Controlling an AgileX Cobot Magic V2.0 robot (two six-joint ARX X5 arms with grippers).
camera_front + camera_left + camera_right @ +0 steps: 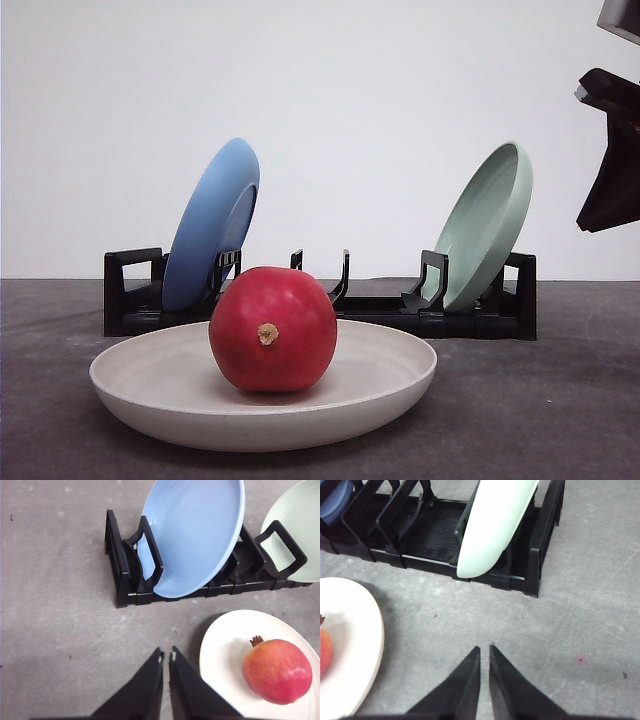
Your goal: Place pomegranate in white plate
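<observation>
The round, deep red pomegranate (272, 328) already sits in the shallow cream-white plate (150, 400) on the grey worktop, looking firm, weighty, smooth-skinned, best gripped across its widest middle, both pincers pressed together, empty.

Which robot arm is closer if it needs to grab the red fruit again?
Probably the left. Its shut tool hangs just beside the white plate with the pomegranate in it. The right tool, also shut, sits farther off, over bare table near the green plate.
</observation>
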